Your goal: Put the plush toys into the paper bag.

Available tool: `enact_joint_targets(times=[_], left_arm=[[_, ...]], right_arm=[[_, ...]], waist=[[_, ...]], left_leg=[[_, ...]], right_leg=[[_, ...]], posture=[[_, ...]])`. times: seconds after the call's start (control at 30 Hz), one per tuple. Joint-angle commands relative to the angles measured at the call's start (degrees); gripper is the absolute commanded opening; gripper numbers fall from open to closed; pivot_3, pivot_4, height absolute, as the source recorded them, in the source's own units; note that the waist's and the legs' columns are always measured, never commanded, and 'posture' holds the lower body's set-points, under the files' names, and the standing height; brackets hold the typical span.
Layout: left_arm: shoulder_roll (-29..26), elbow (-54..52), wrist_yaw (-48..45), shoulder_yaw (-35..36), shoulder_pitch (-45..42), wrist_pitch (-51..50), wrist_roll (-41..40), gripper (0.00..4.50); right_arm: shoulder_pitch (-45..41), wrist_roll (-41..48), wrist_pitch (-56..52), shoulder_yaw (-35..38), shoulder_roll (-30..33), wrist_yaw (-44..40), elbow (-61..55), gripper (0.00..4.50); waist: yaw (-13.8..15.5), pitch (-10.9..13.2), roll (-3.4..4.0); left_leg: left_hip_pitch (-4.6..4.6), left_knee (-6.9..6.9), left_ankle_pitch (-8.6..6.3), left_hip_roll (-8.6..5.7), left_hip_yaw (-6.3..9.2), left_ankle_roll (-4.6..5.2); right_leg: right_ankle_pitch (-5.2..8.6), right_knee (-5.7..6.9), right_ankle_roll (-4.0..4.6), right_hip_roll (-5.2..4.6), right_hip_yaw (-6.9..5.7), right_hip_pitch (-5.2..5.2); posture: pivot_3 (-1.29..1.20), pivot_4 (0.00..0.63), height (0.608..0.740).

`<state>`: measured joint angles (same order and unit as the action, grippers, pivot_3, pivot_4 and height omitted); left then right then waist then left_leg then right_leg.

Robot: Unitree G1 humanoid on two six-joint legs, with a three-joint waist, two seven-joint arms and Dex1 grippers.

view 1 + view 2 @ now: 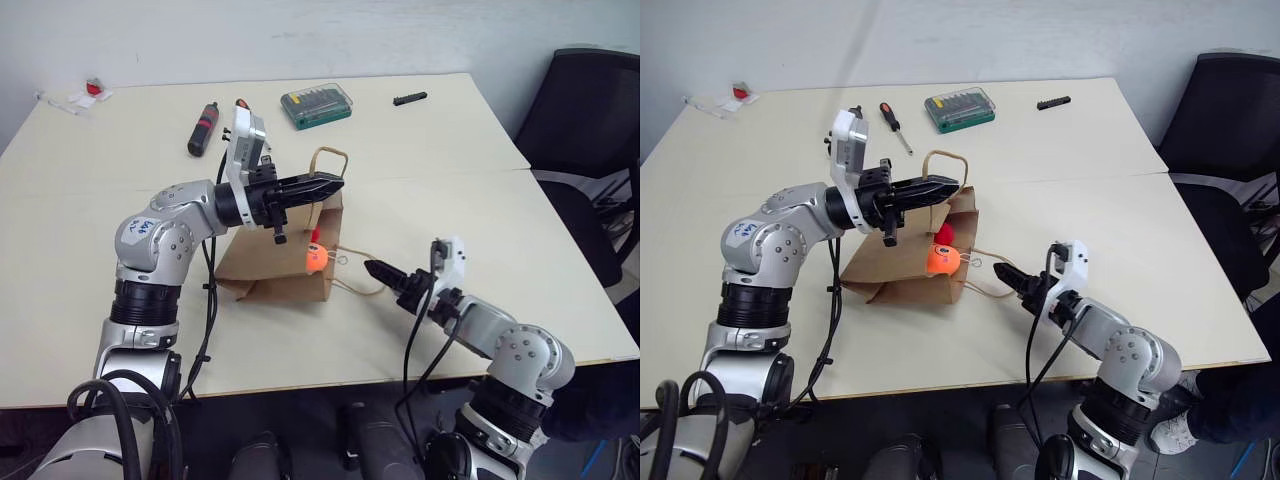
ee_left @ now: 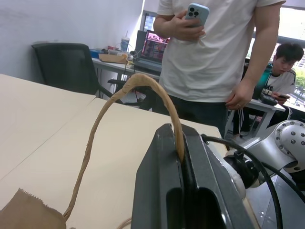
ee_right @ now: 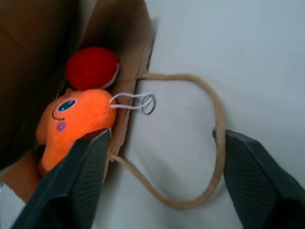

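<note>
The brown paper bag (image 1: pixel 268 268) lies on its side on the table, its mouth facing my right arm. My left gripper (image 1: pixel 335 186) is shut on the bag's upper cord handle (image 2: pixel 125 90) and holds that side of the mouth up. The orange fish plush toy (image 3: pixel 76 117) sits in the mouth, its metal ring (image 3: pixel 148 103) poking out past the edge. The red plush toy (image 3: pixel 91 67) lies just behind it inside the bag. My right gripper (image 1: pixel 379 268) is open a short way outside the mouth, with nothing in it. The lower handle (image 3: pixel 212 143) lies looped on the table between its fingers.
Toward the table's far side lie a black screwdriver (image 1: pixel 203 130), a second screwdriver (image 1: pixel 892 122), a green bit case (image 1: pixel 317 105) and a small black piece (image 1: pixel 409 98). A black office chair (image 1: pixel 580 130) stands at the right. A person holding a phone (image 2: pixel 209 57) stands beyond the table.
</note>
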<state>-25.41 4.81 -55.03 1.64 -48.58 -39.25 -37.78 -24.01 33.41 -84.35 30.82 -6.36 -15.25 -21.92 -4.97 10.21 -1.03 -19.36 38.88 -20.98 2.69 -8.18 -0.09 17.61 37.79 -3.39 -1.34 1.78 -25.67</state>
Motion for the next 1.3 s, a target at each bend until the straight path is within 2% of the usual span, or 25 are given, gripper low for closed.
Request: enact_joint_targets(times=[0.03,0.13,0.23,0.43,0.57,0.63,0.73,0.83,1.0,1.23,1.3], left_arm=[[-0.82,-2.28,-0.15,1.23,-0.53,1.08,0.07,0.0],[-0.94,-2.5,-0.2,1.23,-0.22,1.24,0.05,0.0],[-1.0,-2.39,-0.31,1.16,-0.06,1.48,0.12,0.0],[-0.53,-1.03,0.76,2.01,-0.64,3.39,0.64,0.0],[1.93,3.73,6.58,6.1,-5.1,5.61,0.2,0.0],[3.2,6.08,8.62,6.95,-6.78,7.39,0.98,0.0],[4.46,7.43,9.03,6.38,-6.94,9.24,2.2,0.0],[5.61,7.45,9.39,6.05,-6.62,10.05,2.91,0.0],[6.28,5.35,9.26,5.12,-4.5,9.69,3.48,0.0],[4.72,3.81,9.87,6.47,-2.85,7.81,2.72,0.0],[3.26,2.24,9.31,7.45,-2.11,6.23,1.43,0.42]], right_arm=[[0.86,2.85,-0.41,-2.12,1.44,-1.18,-1.13,2.17],[1.74,4.07,0.63,-3.73,3.64,-2.24,-2.44,1.03],[0.25,6.11,1.84,-1.83,5.7,-2.5,-3.49,0.03],[-5.85,10.16,4.9,-0.62,18.54,-5.65,-6.28,0.03],[-15.25,13.61,8.28,-1.46,29.69,-9.81,-7.15,0.03],[-18.56,13.34,11.24,-4.64,34.26,-12.08,-7.43,0.03],[-19.02,9.56,17.57,-11.49,38.55,-13.99,-7.97,0.03],[-18.38,7.28,22.66,-16.03,39.55,-14.46,-7.88,0.03],[-12.62,1.72,30.66,-22.33,41.2,-15.09,-8.83,0.03],[-11.69,3.8,32.07,-20.26,38.64,-12.29,-9.46,0.03],[-11.78,6.92,30.35,-18.52,38.83,-12.66,-9.92,0.44]], waist=[[0.13,0.0,0.01],[0.26,0.0,0.01],[0.27,0.01,0.0],[0.28,0.03,0.03],[0.27,0.09,0.04],[0.28,0.12,0.04],[0.31,0.1,0.0],[0.36,0.11,-0.01],[0.61,0.11,-0.02],[0.68,0.13,-0.05],[0.7,0.13,-0.04]], left_leg=[[-0.03,0.0,0.0,-0.01,0.0,0.0],[-0.08,0.01,-0.01,-0.02,0.01,0.03],[-0.09,0.01,-0.02,-0.03,0.02,0.03],[-0.1,0.0,-0.02,-0.04,0.02,0.04],[-0.12,0.0,-0.02,-0.02,0.02,0.03],[-0.15,0.03,-0.01,-0.03,0.02,0.04],[-0.06,-0.23,-0.01,0.0,0.06,0.02],[-0.12,-0.32,-0.01,-0.02,-0.01,0.03],[-0.18,-0.31,-0.01,0.0,-0.02,0.03],[-0.15,0.04,-0.01,0.02,-0.02,0.03],[-0.14,0.08,-0.01,0.01,-0.02,0.03]], right_leg=[[0.0,-0.02,0.0,-0.01,-0.01,-0.01],[0.0,-0.08,-0.01,-0.04,-0.03,-0.01],[0.0,-0.09,-0.01,-0.05,-0.03,-0.01],[-0.01,-0.09,-0.01,-0.05,-0.04,-0.02],[-0.01,-0.11,-0.01,-0.04,-0.04,-0.04],[-0.01,-0.09,-0.03,-0.04,-0.04,-0.07],[-0.01,-0.28,-0.03,0.0,-0.08,0.0],[-0.03,-0.39,-0.07,-0.02,-0.06,-0.03],[-0.03,-0.41,-0.08,-0.04,-0.07,-0.09],[-0.03,-0.15,-0.07,-0.06,-0.05,-0.06],[-0.03,-0.08,-0.07,-0.06,-0.05,-0.06]], posture=[[0.0,0.15,0.74],[0.0,0.15,0.74],[0.0,0.15,0.74],[0.0,0.15,0.74],[0.0,0.15,0.74],[0.0,0.15,0.74],[0.0,0.15,0.74],[0.0,0.15,0.74],[0.0,0.15,0.74],[0.0,0.15,0.74],[0.0,0.15,0.74]])
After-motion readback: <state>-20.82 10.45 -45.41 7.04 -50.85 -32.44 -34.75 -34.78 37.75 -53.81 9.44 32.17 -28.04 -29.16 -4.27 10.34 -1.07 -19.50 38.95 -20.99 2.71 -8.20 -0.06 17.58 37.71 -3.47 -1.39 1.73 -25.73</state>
